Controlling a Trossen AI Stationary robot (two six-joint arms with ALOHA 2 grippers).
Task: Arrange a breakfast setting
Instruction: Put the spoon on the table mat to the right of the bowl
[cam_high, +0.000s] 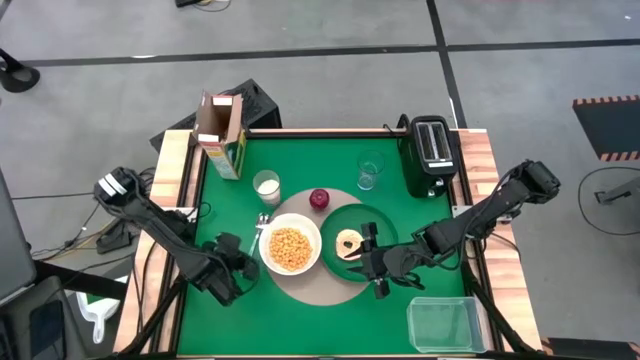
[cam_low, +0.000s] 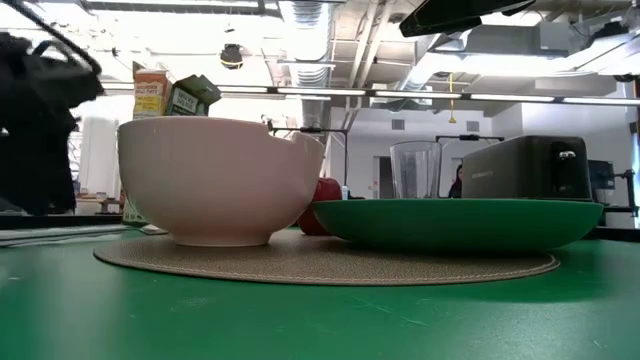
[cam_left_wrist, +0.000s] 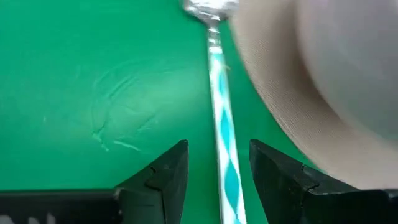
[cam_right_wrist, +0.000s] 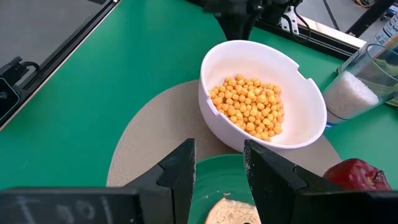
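Note:
The round tan mat (cam_high: 318, 283) carries the white bowl (cam_high: 290, 249), filled with cereal, and the dark-green plate (cam_high: 372, 222), with the bagel (cam_high: 350, 243) on it. The red fruit (cam_high: 319, 198) sits at the mat's far edge. The spoon (cam_left_wrist: 222, 146) lies on the table left of the bowl. My left gripper (cam_left_wrist: 218, 146) is open, with one finger on each side of the spoon's handle and not touching it. My right gripper (cam_right_wrist: 218, 144) is open and empty above the plate, beside the bagel. The yellow-green cereal box (cam_high: 222, 135) stands open at the far left.
A glass holding something white (cam_high: 266, 185) stands far left of the mat, and an empty clear glass (cam_high: 370, 170) stands at the mat's far right edge. The black toaster (cam_high: 432, 155) is at the far right, and the clear plastic tub (cam_high: 445, 322) is at the near right corner.

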